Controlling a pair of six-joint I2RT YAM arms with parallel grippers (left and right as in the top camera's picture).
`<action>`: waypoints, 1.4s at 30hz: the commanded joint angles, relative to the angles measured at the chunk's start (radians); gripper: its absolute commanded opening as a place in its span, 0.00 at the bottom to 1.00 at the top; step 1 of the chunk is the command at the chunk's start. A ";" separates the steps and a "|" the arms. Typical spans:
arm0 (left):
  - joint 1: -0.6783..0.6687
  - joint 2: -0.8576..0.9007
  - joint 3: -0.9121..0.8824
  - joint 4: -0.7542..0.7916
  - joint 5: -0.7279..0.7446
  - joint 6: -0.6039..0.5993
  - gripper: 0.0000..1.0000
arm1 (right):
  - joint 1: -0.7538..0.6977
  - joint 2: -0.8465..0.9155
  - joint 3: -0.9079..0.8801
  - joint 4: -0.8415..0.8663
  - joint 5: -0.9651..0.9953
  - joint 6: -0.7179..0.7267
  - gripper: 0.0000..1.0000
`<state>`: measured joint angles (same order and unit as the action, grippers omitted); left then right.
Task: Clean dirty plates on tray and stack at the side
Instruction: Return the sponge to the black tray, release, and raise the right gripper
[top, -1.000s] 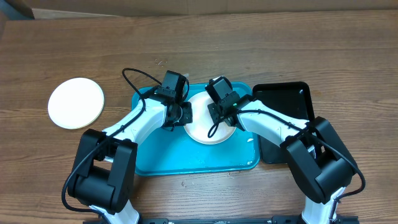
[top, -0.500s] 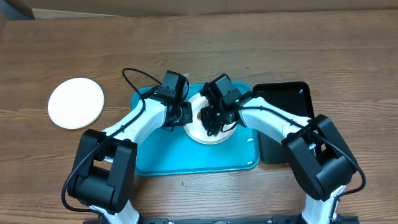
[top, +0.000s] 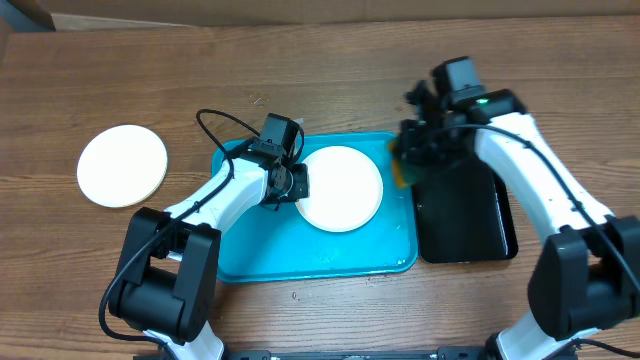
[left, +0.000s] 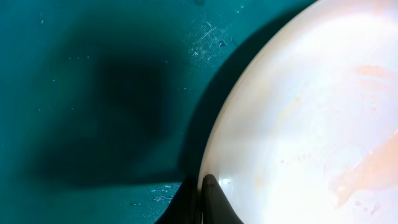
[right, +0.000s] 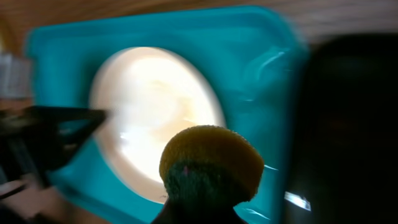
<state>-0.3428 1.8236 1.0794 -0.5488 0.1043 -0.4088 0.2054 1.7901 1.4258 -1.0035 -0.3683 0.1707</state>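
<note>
The left tool gripped the plate at nine o'clock; the right tool clamped a sponge at the tray's three o'clock.

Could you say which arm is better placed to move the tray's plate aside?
Left: the left end effector grips that plate's rim, nearer the side plate; the right end effector holds a sponge over the blue tray's right edge.

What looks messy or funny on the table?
The plate on the blue tray looks messy: pale orange smears streak it in the left wrist view, and the sponge is not touching it. Nothing looks spilled, broken or tipped over.
</note>
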 joint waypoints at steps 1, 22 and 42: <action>0.002 0.009 -0.011 0.002 -0.003 0.031 0.05 | -0.070 -0.006 -0.012 -0.039 0.252 -0.022 0.04; 0.002 0.009 -0.011 -0.008 -0.011 0.027 0.18 | -0.124 -0.004 -0.315 0.347 0.328 -0.011 0.58; 0.037 0.025 0.087 -0.105 -0.035 0.073 0.04 | -0.501 -0.004 0.001 0.108 0.315 -0.011 1.00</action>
<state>-0.3328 1.8359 1.1141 -0.6296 0.1036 -0.3813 -0.2535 1.7943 1.4246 -0.8982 -0.0517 0.1574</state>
